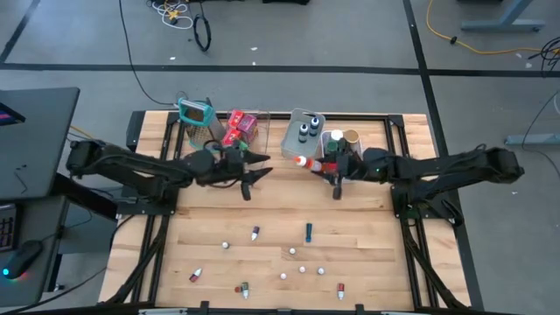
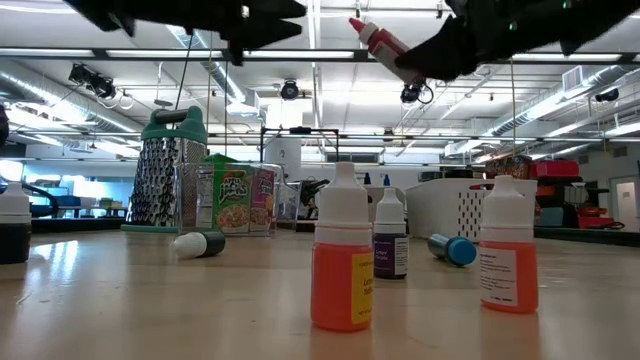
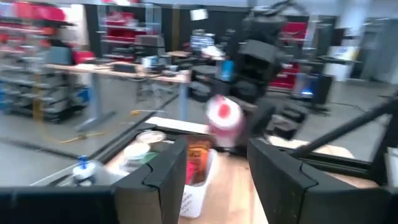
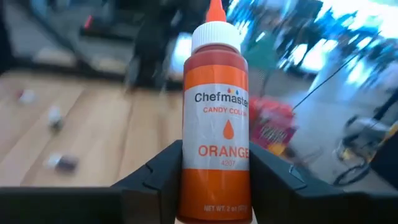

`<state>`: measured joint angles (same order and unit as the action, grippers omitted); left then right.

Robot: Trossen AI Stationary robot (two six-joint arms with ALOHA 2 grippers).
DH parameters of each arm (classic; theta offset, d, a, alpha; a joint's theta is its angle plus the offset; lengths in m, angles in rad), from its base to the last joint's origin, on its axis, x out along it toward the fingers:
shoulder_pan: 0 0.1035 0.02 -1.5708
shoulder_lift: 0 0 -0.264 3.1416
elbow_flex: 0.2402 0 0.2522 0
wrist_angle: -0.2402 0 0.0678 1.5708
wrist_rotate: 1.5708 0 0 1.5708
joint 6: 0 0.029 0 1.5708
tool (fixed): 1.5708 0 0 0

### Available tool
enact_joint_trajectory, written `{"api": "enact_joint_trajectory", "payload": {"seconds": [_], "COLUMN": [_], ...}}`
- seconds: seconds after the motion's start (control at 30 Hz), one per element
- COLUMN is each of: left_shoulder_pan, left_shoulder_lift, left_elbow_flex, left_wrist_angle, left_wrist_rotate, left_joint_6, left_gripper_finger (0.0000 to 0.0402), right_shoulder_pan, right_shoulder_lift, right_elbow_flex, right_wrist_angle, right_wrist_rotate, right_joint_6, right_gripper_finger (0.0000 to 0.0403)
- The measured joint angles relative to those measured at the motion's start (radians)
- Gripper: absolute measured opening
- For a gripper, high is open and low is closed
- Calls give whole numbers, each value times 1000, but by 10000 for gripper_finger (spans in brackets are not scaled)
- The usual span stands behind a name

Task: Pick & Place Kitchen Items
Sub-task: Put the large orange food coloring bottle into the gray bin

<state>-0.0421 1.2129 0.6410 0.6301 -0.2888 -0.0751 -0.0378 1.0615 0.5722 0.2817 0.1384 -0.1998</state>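
Note:
My right gripper (image 1: 322, 165) hangs in the air over the far middle of the table, shut on an orange "Chefmaster" candy-colour bottle (image 4: 216, 118) with a white cap. The same bottle (image 2: 385, 44) shows high above the table in the low view. My left gripper (image 1: 256, 171) is open and empty, level with the right one and facing it, a short way left of the bottle's cap (image 1: 301, 161). Several small dropper bottles (image 1: 255, 233) stand or lie on the near half of the table. My right gripper pinches the bottle's lower body (image 4: 214, 186) between its two fingers (image 4: 155, 183), coming level from the table's right. The bottle is lifted clear of the table. It is tilted, with its nozzle (image 2: 355, 22) pointing toward the left arm and slightly up.
Along the far edge stand a teal-framed grater (image 1: 196, 113), a clear bin with red and pink packets (image 1: 241, 128), a grey bin with blue-tipped bottles (image 1: 304, 131) and a white bin with jars (image 1: 343, 140). A blue-capped bottle (image 1: 308, 232) lies mid-table.

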Motion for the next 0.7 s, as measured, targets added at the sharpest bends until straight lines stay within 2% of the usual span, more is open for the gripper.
{"api": "enact_joint_trajectory", "payload": {"seconds": [0.07,0.13,0.33,0.57,0.7], "left_shoulder_pan": [40,79,165,191,185], "left_shoulder_lift": [48,96,274,396,388], "left_elbow_flex": [13,54,212,347,364], "left_wrist_angle": [40,53,37,-11,-69], "left_wrist_rotate": [83,141,280,462,458], "left_joint_6": [3,1,11,53,89], "left_gripper_finger": [178,178,178,178,178], "right_shoulder_pan": [-15,-29,-48,-47,-49], "right_shoulder_lift": [7,13,10,11,10], "right_elbow_flex": [-58,-81,-83,-83,-82], "right_wrist_angle": [141,196,197,173,169], "right_wrist_rotate": [3,-14,-110,-87,-38], "right_joint_6": [2,-17,-17,28,34], "right_gripper_finger": [156,156,156,157,157]}}
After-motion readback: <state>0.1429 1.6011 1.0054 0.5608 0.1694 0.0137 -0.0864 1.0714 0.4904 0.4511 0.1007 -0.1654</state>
